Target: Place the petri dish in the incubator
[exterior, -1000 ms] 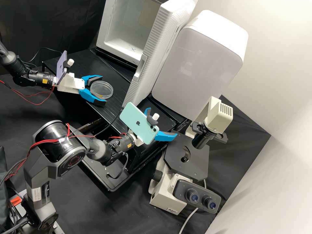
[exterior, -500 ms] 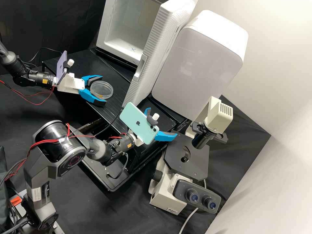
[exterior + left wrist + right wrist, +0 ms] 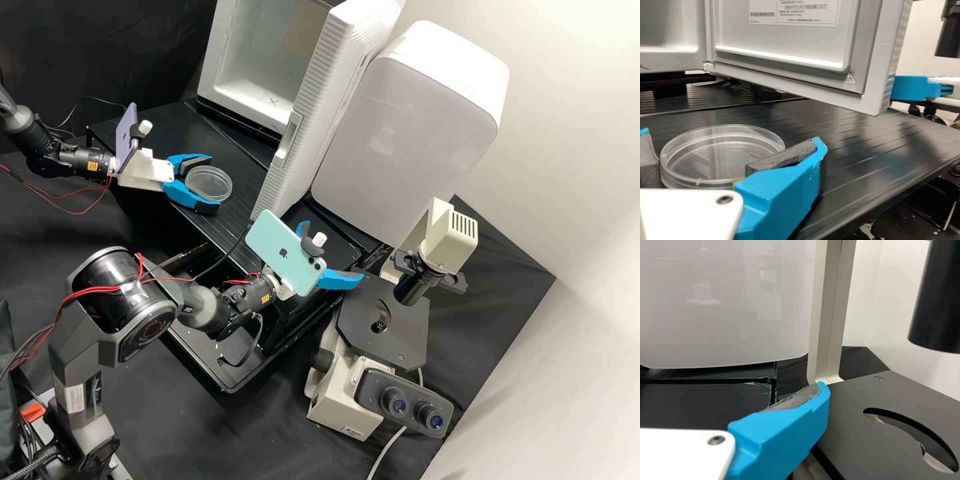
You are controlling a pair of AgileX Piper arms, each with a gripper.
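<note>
A clear petri dish (image 3: pixel 212 184) (image 3: pixel 715 152) lies on the black ribbed shelf (image 3: pixel 237 157), in front of the white incubator (image 3: pixel 250 63). The incubator's door (image 3: pixel 320 100) (image 3: pixel 805 45) stands swung open. My left gripper (image 3: pixel 209 183) (image 3: pixel 727 144) is shut on the dish, with one blue finger (image 3: pixel 785 180) against each side of its rim. My right gripper (image 3: pixel 345 277) hovers open and empty at the edge of the microscope stage (image 3: pixel 383 320) (image 3: pixel 890 415). One of its fingers (image 3: pixel 790 415) shows in the right wrist view.
A large white housing (image 3: pixel 413 120) stands right of the incubator door. The microscope (image 3: pixel 373 393), its condenser (image 3: pixel 420 280) and eyepieces sit front right. Red cables (image 3: pixel 60 200) trail on the black cloth at left. The right arm's base (image 3: pixel 113 307) stands front left.
The near finger of my left gripper has drawn in slightly against the dish. The right arm has not moved.
</note>
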